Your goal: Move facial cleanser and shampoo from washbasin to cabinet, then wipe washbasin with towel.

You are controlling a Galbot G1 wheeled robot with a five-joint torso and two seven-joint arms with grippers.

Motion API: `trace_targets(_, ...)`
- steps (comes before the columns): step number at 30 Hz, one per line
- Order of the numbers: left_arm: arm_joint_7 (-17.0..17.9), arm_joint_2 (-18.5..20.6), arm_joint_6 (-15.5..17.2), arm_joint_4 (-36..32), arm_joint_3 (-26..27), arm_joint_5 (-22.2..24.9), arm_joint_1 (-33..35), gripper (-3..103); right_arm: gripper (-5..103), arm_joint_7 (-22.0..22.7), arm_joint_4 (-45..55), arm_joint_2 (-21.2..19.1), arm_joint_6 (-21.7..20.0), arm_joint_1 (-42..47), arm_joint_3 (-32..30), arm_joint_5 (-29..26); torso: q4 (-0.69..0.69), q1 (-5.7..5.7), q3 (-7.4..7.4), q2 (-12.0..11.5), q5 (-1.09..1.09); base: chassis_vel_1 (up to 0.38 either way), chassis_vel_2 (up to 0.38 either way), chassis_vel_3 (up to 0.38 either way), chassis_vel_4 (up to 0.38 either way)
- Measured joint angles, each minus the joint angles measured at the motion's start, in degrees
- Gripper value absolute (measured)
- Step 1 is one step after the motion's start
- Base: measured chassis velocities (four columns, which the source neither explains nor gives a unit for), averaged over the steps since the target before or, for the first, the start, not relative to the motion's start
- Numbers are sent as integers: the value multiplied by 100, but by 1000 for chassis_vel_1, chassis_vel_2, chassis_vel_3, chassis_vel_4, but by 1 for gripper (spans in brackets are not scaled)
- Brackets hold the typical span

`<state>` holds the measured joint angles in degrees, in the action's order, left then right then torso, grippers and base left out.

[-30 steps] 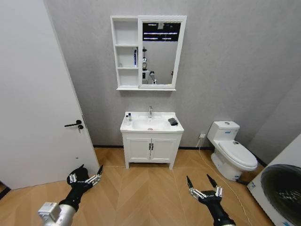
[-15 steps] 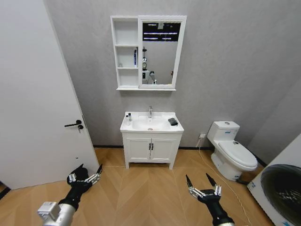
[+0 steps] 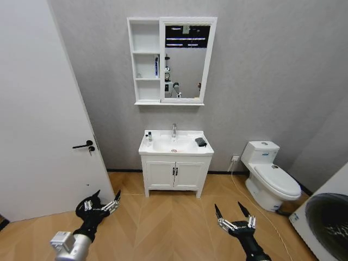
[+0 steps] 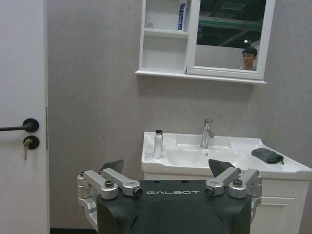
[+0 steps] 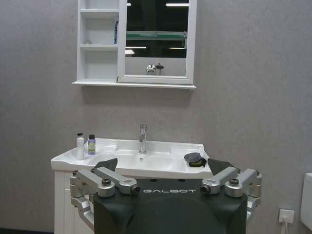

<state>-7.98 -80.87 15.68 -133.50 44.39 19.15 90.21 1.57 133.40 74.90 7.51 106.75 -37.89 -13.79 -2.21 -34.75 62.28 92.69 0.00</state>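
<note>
A: Grippers?
B: Left gripper [image 3: 103,204] and right gripper [image 3: 235,214] both low over the herringbone wood floor [image 3: 168,223], fingers spread apart, nothing held, well apart from the white rectangular ceramic washbasin [image 3: 175,143]

A: Task items?
B: Small dark grey-black folded towel [image 3: 200,141] on the washbasin's right edge. White slim bottle [image 5: 80,146] and small purple bottle with black cap [image 5: 91,145] just beside each other at the washbasin's left rear corner, chrome tap [image 3: 174,129] at the back edge. White wall-hung cabinet with three open shelves and mirror [image 3: 171,60] above, blue tube [image 3: 156,66] upright on its middle shelf. White toilet [image 3: 271,175] right of the washbasin
</note>
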Motion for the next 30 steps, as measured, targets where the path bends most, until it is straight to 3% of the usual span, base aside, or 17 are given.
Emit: trace_targets(30,26,14,-114,652,-561,-319,-268,98,100,45,-133,71,121,88,-106,25,1,-4,1,-2,1,-275,274,280,-290)
